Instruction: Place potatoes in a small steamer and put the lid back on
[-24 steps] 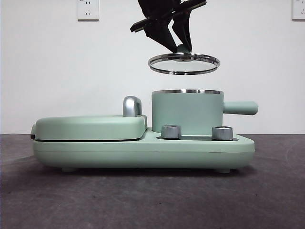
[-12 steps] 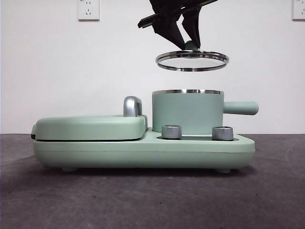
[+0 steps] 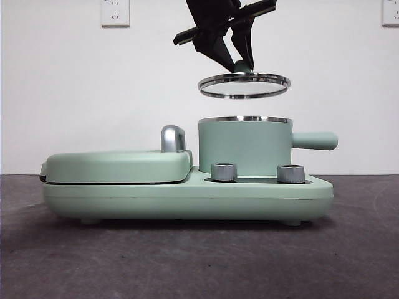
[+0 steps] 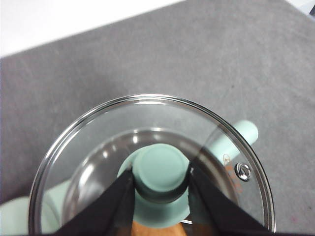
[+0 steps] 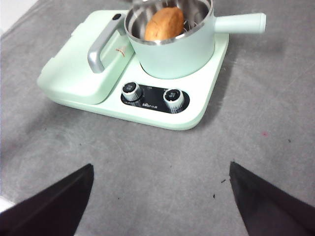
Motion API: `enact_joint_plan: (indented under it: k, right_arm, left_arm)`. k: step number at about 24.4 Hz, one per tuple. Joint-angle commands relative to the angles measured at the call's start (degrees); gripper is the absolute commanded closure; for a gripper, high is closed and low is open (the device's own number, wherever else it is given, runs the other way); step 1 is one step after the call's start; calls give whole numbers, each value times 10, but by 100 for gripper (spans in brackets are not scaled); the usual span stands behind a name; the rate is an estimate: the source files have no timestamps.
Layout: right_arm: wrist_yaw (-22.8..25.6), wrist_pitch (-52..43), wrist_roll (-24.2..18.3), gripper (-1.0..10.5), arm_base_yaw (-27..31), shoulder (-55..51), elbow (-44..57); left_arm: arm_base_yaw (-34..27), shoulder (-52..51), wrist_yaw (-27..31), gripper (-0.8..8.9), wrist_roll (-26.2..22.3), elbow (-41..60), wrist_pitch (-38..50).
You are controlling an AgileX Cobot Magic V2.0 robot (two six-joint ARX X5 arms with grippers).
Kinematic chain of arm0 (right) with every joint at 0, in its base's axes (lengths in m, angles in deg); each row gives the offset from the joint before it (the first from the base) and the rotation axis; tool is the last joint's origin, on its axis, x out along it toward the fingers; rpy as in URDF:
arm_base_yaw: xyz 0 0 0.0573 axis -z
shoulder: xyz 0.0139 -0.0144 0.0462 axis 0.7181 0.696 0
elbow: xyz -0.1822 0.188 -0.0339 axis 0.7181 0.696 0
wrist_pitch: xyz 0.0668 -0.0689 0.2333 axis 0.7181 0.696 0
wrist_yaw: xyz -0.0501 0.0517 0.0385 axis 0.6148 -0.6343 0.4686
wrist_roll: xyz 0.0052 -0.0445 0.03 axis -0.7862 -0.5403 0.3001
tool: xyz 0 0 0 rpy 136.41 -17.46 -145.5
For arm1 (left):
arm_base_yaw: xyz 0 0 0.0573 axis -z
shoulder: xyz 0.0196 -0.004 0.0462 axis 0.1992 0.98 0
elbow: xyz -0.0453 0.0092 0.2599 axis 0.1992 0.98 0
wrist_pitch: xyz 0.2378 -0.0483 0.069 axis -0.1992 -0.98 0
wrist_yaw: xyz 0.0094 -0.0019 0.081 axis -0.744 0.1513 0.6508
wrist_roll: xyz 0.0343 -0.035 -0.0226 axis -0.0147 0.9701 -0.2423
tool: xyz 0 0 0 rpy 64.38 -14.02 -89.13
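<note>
Front view shows the lid [image 3: 244, 85] hanging level in the air directly above the small steamer [image 3: 245, 146], clear of its steel rim, with the left hand [image 3: 235, 59] coming down from above and clamped on the lid's mint green knob [image 4: 161, 172]. Left wrist view looks down through the glass: both black jaws press the knob from either side, and the steamer's rim and stubby handle [image 4: 242, 133] show beneath. Inside the steamer lies the potato [image 5: 165, 23], orange-brown, seen from the right wrist view. The steamer sits on a mint green cooker base [image 3: 187, 196], with two steel dials [image 5: 153, 96] in front of it and the closed griddle [image 3: 118, 166] with its chrome handle [image 3: 173, 138] beside it. The right hand [image 5: 162, 196] hovers back from the cooker above the grey surface [image 5: 147, 162], jaws spread wide and holding nothing
</note>
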Motion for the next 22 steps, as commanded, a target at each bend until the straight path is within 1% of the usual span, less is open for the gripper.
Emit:
enact_joint_plan:
  k: [1,4,9,14,16,22]
  right_arm:
    - [2,-8,3,507,-3,1,-5]
    - [2,-9,3,507,-3,1,-5]
    - [3,-9,4,507,-3,1,-5]
    - [2,-9,4,507,-3,1,-5]
    - [3,-9,4,507,-3,1,-5]
    - [4,-9,4,507,-3,1,-5]
  left_arm:
    - [6,14,6,801,10,-11,12]
    - [9,21,17,801,11,-11,12]
    - [15,36,18,801,14,-11,-5]
    - [17,46,24,801,10,-11,-4]
    - [17,46,34,801,12,-11,-7]
    - [20,50,35,801,19,-11,-18]
